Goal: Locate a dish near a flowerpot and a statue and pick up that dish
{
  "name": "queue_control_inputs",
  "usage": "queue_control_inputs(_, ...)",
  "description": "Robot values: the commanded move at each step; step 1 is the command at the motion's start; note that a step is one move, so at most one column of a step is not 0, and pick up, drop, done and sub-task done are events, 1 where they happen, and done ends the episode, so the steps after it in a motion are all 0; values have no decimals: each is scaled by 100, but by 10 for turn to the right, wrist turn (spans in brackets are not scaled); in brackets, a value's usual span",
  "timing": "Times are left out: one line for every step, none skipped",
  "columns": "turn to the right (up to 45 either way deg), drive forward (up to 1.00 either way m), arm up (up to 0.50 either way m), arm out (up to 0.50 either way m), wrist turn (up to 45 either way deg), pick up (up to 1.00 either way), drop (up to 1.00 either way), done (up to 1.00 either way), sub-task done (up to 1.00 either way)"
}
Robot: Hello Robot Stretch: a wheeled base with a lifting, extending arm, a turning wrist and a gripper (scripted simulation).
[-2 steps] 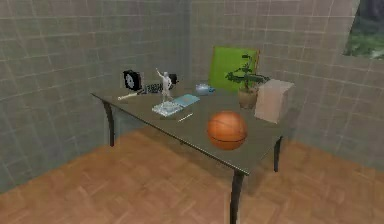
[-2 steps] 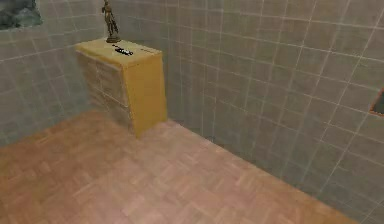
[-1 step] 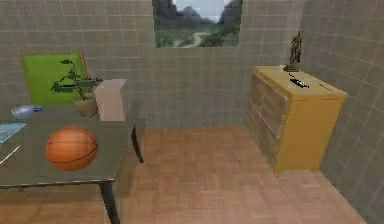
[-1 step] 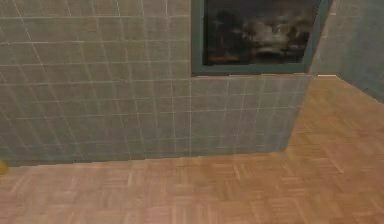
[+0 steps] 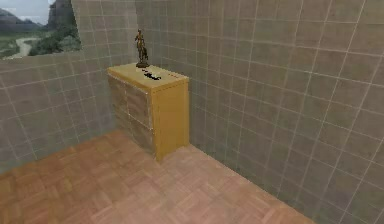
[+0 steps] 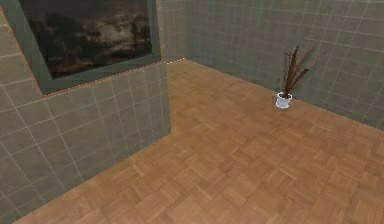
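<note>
In the forward view, a pale wooden chest of drawers (image 5: 150,108) stood pushed against the tiled wall, well ahead across the parquet floor (image 5: 120,190). That left the floor before it free for a wheeled base to drive up. A small dark statue (image 5: 141,47) stood upright at the back of its top. Just beside the statue's foot, nearer the front edge, lay a low dark flat shape (image 5: 152,74). It was too small to name for certain, but it did not look to me like a dish. So close to the front, I judged, it would be within reach without brushing the figure. A landscape picture (image 5: 40,25) hung high at that view's left.

In the arm side view, a large framed painting (image 6: 90,35), dark in tone, hung on the near tiled wall. Farther out, a white flowerpot (image 6: 285,99) stood on the floor against the far wall, holding a plant (image 6: 295,68) with thin reddish-brown leaves. How near it stood to the chest I could not tell.

Of the arm's pose, and whether the tool was spread, pressed together or pinching anything, I could not tell. The search was still going on; the approach and the pick-up were not yet made.
</note>
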Motion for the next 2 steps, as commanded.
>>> queue_control_inputs(0,20,0,0,0,0,0,0,0)
queue_control_inputs(-450,0,0,0,0,0,0,0,0)
